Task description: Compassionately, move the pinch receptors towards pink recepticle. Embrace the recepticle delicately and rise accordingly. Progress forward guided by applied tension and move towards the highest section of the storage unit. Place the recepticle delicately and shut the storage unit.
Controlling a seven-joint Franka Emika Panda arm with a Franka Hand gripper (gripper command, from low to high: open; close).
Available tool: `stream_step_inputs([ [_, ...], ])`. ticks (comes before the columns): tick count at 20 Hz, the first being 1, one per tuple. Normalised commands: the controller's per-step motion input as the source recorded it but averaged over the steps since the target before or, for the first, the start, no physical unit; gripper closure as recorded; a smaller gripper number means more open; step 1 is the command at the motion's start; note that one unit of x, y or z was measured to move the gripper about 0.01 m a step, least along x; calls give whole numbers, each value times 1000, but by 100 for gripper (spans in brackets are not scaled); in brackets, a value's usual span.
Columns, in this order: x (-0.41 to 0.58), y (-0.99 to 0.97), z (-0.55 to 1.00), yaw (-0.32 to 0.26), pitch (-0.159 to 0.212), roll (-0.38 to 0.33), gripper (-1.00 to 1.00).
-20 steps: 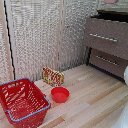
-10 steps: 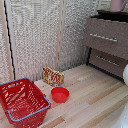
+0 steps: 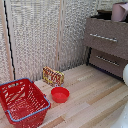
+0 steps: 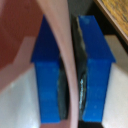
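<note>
In the wrist view my gripper point(image 4: 70, 75) is shut on the thin wall of the pink cup point(image 4: 60, 30), with one blue finger point(image 4: 47, 75) on each side of it. In the exterior view the pink cup point(image 3: 119, 11) is at the top right corner, above the dark brown chest of drawers point(image 3: 105, 37). The gripper itself does not show in that view. The chest's top drawer looks pulled out, with a dark opening point(image 3: 102, 15) behind its front. I cannot tell whether the cup rests on anything.
A red wire basket point(image 3: 22, 102) stands on the wooden floor at the exterior view's left. A red bowl point(image 3: 60, 94) and a small patterned box point(image 3: 53, 76) are near it. A white part of the arm point(image 3: 125, 75) shows at the right edge.
</note>
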Motion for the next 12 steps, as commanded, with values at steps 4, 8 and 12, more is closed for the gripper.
stream_step_inputs([
  [4,-57,-5,-235,-6,55,81,-100],
  [8,6,-21,-21,-1,13,45,-100],
  [12,9,14,270,-43,59,52,-100],
])
